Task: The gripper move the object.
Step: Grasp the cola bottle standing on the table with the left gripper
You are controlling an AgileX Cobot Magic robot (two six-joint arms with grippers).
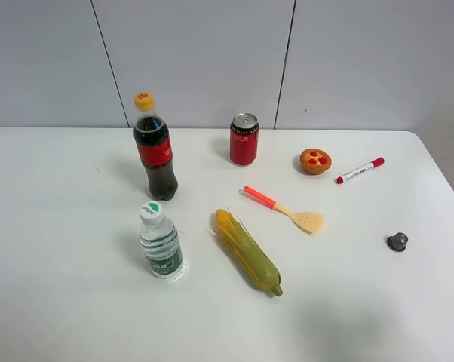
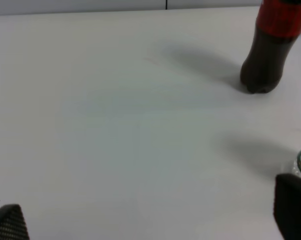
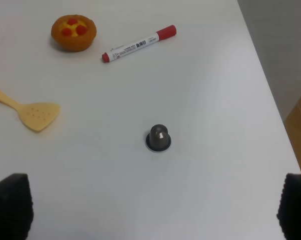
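Standing upright on the tabletop (image 1: 61, 226), the cola bottle (image 1: 154, 147) is left of centre toward the back. The red can (image 1: 243, 139) is apart on one side and the water bottle (image 1: 161, 241) is near in front. Left wrist view catches only the cola bottle's lower half.

Left gripper (image 2: 150, 220) is spread wide and empty, with the bottle ahead and off to one side, not between the fingers. Right gripper (image 3: 153, 207) is also spread and empty, over the other end of the tabletop.

The bottle looks nearly full, so it is likely fairly heavy, tall and tippy. The smooth round plastic may slip and give a little under squeeze. Best hold is probably across the body at the red label (image 1: 154, 153) or just below, not at the yellow cap (image 1: 143, 100).
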